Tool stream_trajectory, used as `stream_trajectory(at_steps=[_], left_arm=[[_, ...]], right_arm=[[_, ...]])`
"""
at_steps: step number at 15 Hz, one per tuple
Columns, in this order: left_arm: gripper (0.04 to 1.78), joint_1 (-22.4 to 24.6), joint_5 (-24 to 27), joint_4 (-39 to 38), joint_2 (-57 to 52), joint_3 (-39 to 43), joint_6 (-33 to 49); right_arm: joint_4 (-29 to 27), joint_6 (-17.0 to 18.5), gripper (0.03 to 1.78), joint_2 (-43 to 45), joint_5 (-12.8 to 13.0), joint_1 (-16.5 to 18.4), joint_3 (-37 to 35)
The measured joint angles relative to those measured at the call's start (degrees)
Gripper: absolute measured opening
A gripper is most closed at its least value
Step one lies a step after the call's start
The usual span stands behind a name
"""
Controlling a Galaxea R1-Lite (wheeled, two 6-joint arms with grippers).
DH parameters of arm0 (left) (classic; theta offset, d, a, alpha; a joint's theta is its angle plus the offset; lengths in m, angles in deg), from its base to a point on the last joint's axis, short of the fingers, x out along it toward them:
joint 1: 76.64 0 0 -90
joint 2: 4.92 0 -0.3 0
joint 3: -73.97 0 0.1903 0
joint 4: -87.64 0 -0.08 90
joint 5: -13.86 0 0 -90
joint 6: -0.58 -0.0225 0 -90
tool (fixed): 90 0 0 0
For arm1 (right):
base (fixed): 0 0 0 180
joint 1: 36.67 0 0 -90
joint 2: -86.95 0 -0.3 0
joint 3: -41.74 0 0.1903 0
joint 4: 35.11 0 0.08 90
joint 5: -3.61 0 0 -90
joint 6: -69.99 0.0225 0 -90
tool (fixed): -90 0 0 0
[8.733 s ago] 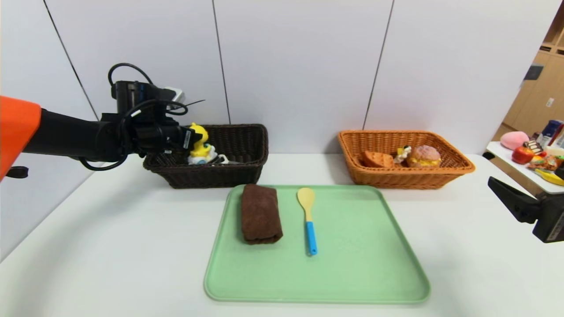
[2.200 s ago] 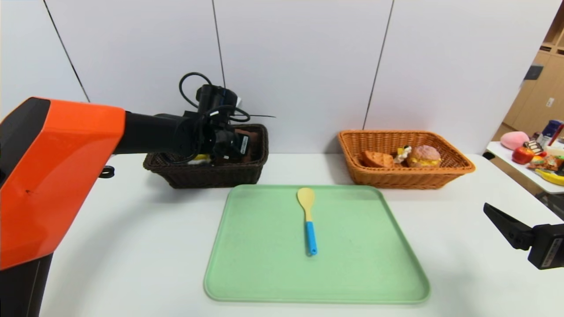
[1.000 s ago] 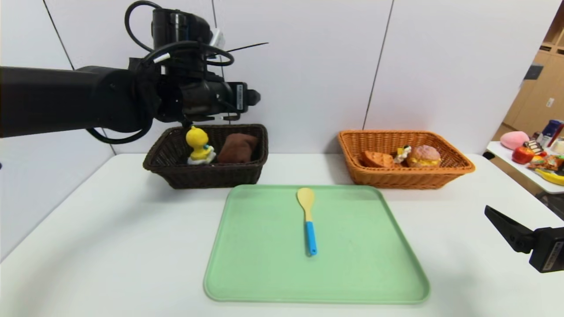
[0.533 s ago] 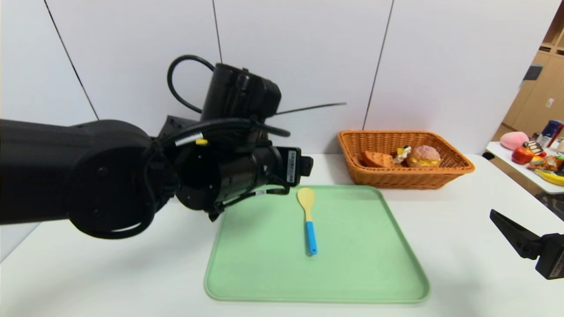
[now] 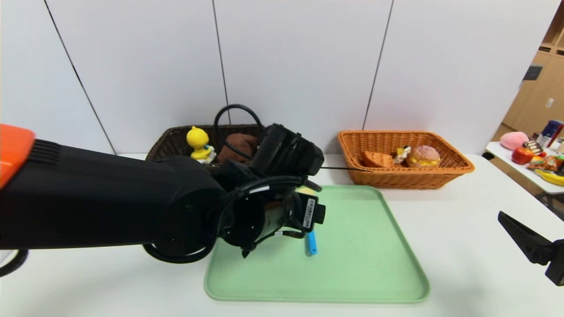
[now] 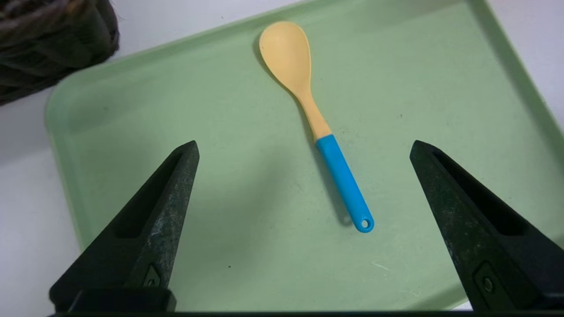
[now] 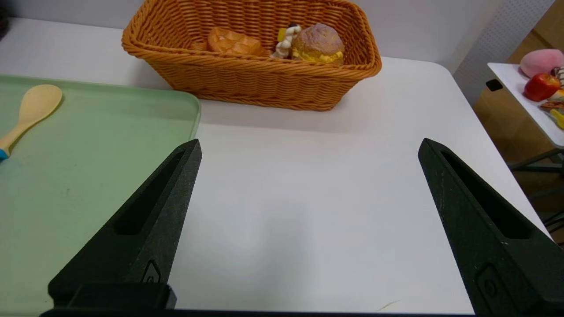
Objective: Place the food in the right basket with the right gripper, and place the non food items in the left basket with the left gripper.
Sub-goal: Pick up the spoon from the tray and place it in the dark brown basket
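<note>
My left gripper [image 6: 304, 152] hangs spread wide above the spoon [image 6: 315, 121], which lies between my fingertips [image 6: 187, 154], untouched.

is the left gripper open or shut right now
Open. In the left wrist view the left gripper has its two fingers spread wide, above the yellow spoon with blue handle on the green tray, touching nothing.

Right end effector [image 7: 308, 149] spread above table [image 7: 308, 198]; food [image 7: 317, 44] in right basket [image 7: 246, 77].
</note>
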Motion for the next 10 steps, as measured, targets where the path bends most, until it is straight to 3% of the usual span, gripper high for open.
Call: stream_trajectory(at_steps=[10], left_arm=[[1.69,-0.1,-0.5,-0.2,12.8,-3.6,4.2]], right_arm=[[0.1,-0.2,1.70,0.9,-0.6,-0.5,0.1]])
